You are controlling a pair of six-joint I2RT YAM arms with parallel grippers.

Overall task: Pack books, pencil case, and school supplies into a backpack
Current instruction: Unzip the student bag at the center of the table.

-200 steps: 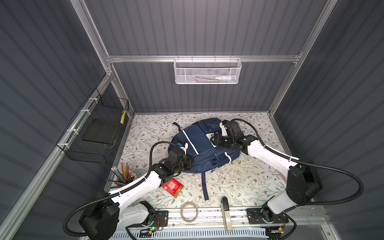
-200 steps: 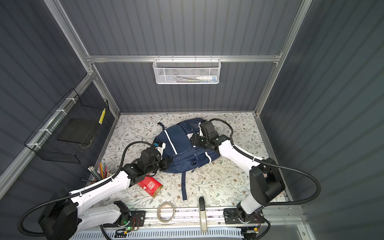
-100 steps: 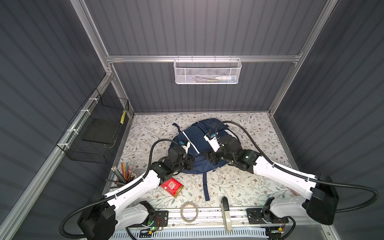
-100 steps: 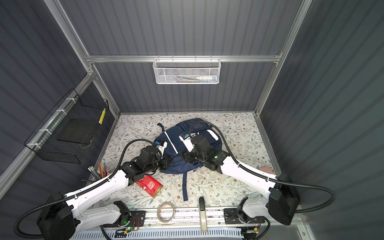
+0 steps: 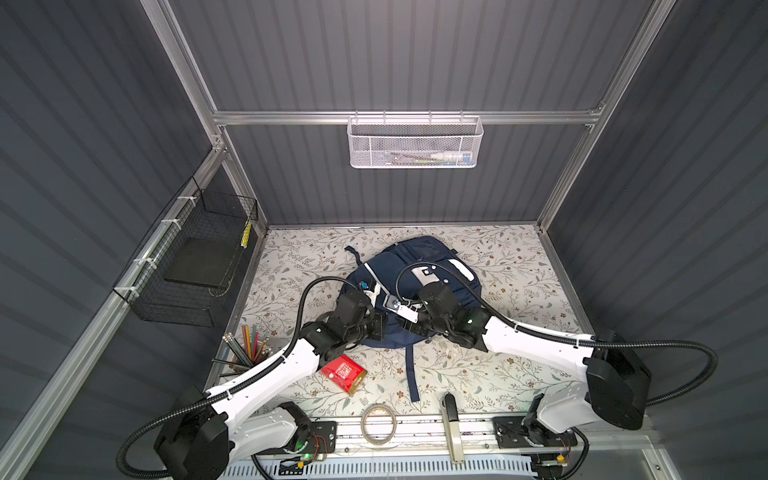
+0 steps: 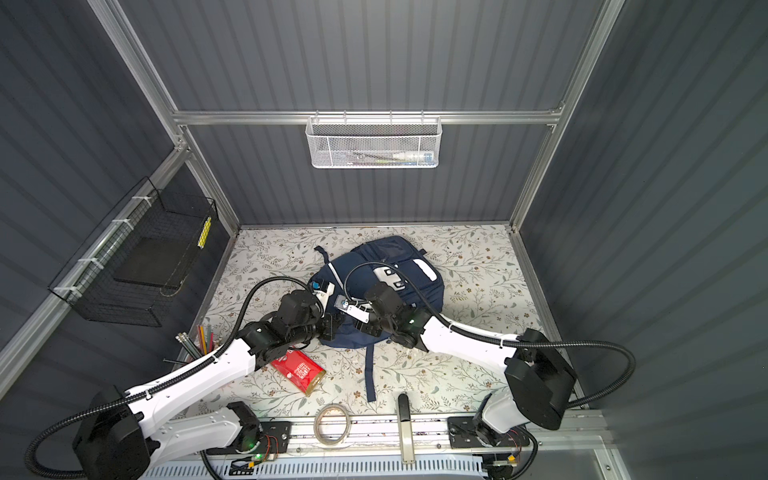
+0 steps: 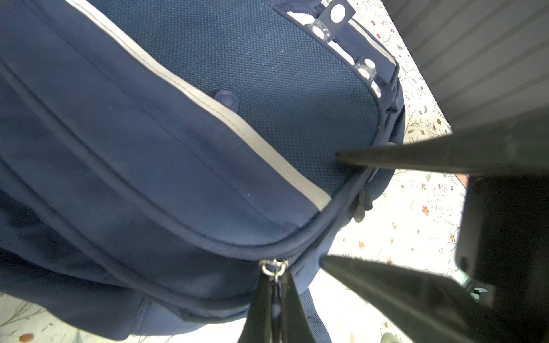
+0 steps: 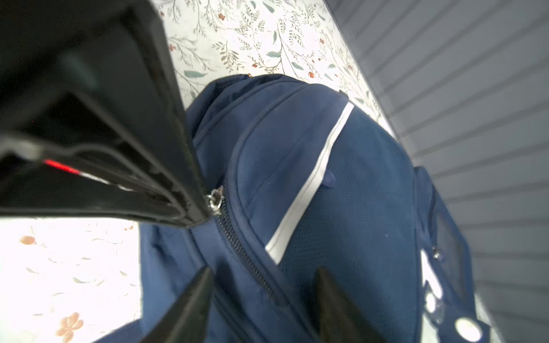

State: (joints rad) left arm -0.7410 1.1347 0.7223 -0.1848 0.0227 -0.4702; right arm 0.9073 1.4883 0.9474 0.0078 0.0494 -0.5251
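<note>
Nearest, on the front rail: tape roll [image 5: 378,424]. Just beyond, on the floral table [image 5: 498,266]: red gold-ended pack [image 5: 344,374], lying flat beside the left arm; cup of coloured pencils [image 5: 245,349] at the left edge. Mid-table: left hand [image 7: 274,274] pressed together, pinching the zip pull [image 7: 273,266] of the backpack [image 5: 419,249]. Right hand [image 8: 264,271] spread, fingers either side of the same zip line, close by. Backpack lies flat mid-table. Far wall: white mesh basket [image 5: 413,143].
</note>
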